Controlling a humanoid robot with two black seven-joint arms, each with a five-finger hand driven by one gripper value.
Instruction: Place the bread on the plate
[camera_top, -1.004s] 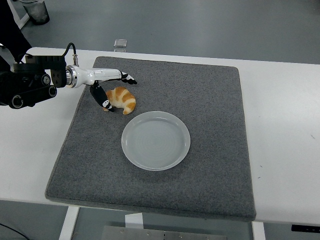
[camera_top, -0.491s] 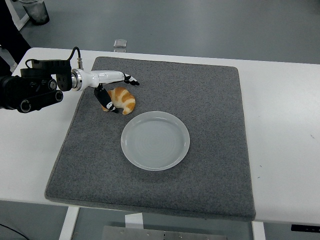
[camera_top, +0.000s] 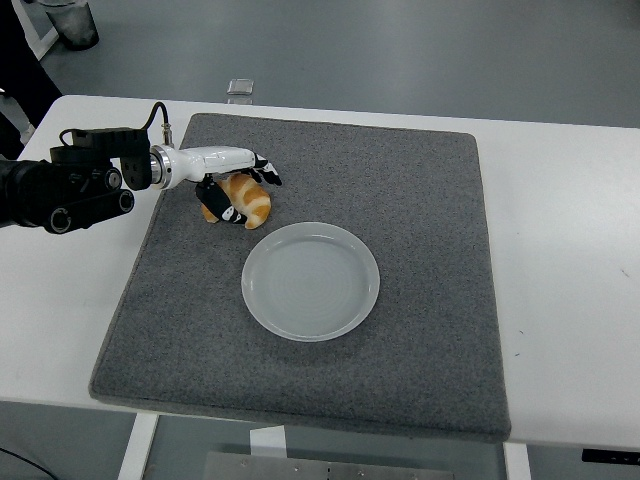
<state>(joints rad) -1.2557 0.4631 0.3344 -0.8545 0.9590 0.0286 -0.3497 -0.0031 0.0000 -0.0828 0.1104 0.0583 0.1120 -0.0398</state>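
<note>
grasping step, by the look of it: bread (camera_top: 243, 199) not yet lifted, lying on the grey mat (camera_top: 420, 250) in the upper left of the frame, just up and left of the plate (camera_top: 311, 281) and apart from its rim, with the plate bare at centre frame. left hand (camera_top: 236, 188) reaching in from the left edge, black forearm low over the white table (camera_top: 570, 230), white wrist section pointing right toward the bread. fingers (camera_top: 266, 171) curled over the top of the bread from the far side, thumb or another dark-tipped finger down at its near left end, so closing around it in a pinch from above; hard to tell from this view whether the hold is firm or only touching. right hand nowhere in the frame. next move, as a judgement: firm up the closure on the bread, lift it clear of the mat, carry it a short way down and right toward centre frame, then lower and release over the middle of the plate. calls for a gentle squeeze, since a croissant-shaped piece looks soft and curved and could roll or slip out of a shallow fingertip hold. also calls for enough height to clear the plate's raised rim instead of nudging the plate across the mat.
</note>
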